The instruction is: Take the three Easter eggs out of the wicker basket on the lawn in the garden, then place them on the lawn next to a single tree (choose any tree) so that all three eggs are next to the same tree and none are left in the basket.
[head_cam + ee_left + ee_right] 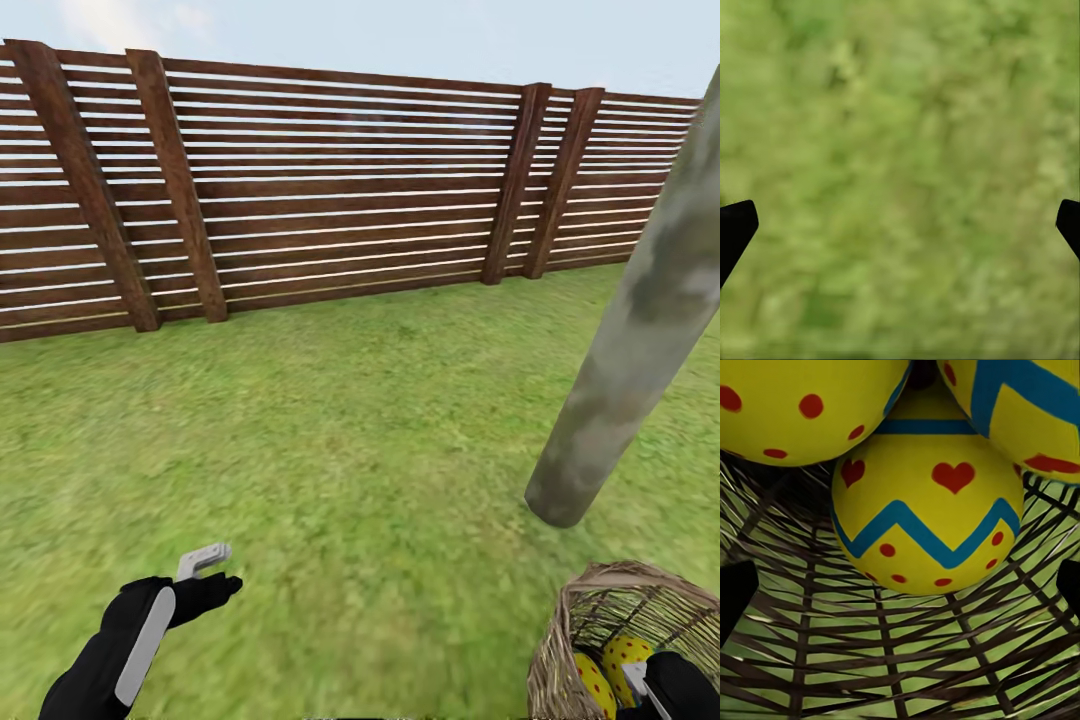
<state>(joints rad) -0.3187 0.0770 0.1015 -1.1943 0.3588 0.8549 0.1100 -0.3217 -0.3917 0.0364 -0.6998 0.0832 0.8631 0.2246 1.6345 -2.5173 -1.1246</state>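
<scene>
Three yellow patterned Easter eggs [926, 510] inside brown open-weave wicker basket [600, 620] at 5 o'clock; right hand [900, 592] spread above them, left hand [900, 225] spread over grass.

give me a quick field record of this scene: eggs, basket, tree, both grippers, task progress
eggs: three Easter eggs lie together in the wicker basket, yellow with red dots or hearts and blue zigzags
basket: on the lawn, near the base of the tree
left gripper: open, over bare grass, holding nothing
right gripper: open, inside the basket, pointed at the heart-marked egg, nothing between its fingertips yet
surroundings: brown slat fence behind the lawn
progress: no egg out of the basket yet
</scene>
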